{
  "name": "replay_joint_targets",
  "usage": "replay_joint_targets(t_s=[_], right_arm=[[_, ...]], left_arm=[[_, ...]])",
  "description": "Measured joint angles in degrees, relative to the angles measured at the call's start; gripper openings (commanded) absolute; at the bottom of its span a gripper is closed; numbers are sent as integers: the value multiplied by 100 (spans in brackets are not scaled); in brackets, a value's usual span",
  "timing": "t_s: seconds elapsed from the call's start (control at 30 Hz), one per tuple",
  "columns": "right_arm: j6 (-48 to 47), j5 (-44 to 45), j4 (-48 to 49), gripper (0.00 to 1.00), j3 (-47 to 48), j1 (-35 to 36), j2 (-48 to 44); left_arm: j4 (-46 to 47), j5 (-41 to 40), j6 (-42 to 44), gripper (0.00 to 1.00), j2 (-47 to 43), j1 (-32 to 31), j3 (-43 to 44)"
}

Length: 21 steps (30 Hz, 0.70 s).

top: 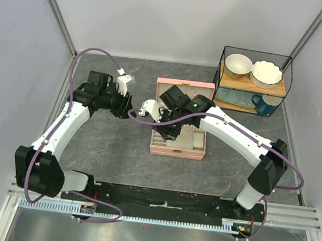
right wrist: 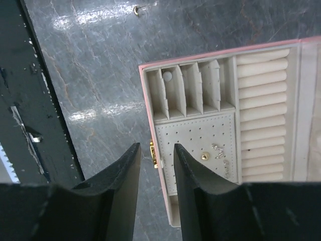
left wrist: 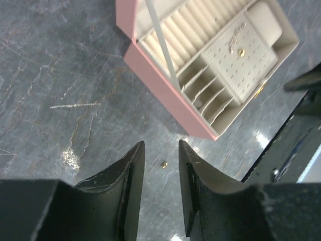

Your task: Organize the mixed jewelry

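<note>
The left hand [left wrist: 160, 146] hung spread apart, a speck-sized gold piece [left wrist: 164, 163] lying on the bench [left wrist: 60, 75] between its tips, near the pink box [left wrist: 160, 80]. Closing on so small a thing could flick it away or miss it. The right hand [right wrist: 156, 146], also apart, hovered over the box's front edge, near a gold stud [right wrist: 204, 156] seated inside.

No words, numbers, brand marks or signs can be read in any of the three views. The small marks on the dotted pale panel [right wrist: 200, 138] inside the pink box [top: 177, 152] are too tiny to tell as lettering.
</note>
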Motion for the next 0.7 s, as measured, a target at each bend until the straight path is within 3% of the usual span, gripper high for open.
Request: replay_joint_targets(t_s=[0.33,0.7], right_arm=[[-17,636,527,40,39,2,-66],[13,1067,678,39,-57,-166,-258]], left_arm=[[-79,203,1611,34,-354,-127,-1167],[173,-468,2155,34,-332,-1488,-1871]])
